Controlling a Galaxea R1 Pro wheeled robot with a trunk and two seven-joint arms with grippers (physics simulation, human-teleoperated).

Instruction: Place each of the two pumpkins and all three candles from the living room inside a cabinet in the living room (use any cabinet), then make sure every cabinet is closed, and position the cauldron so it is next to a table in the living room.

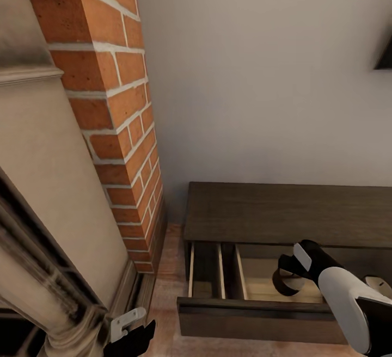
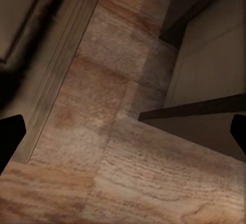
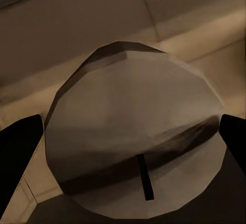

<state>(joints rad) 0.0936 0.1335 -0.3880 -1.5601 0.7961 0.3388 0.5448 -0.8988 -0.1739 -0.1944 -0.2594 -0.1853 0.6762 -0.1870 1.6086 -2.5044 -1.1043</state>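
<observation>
One squat cream-tan wax candle, black wick up, sits between the spread fingers of the right hand over the long dark-brown wood cabinet's open pale drawer. Judged light, rigid, slightly slick: grip its round sides. Left hand spread, empty.

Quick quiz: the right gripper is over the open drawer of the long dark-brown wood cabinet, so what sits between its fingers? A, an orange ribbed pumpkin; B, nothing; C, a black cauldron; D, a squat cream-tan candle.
D: the right wrist view shows a squat tan candle with a dark wick between the right gripper fingers, over the pale drawer of the cabinet.
</observation>
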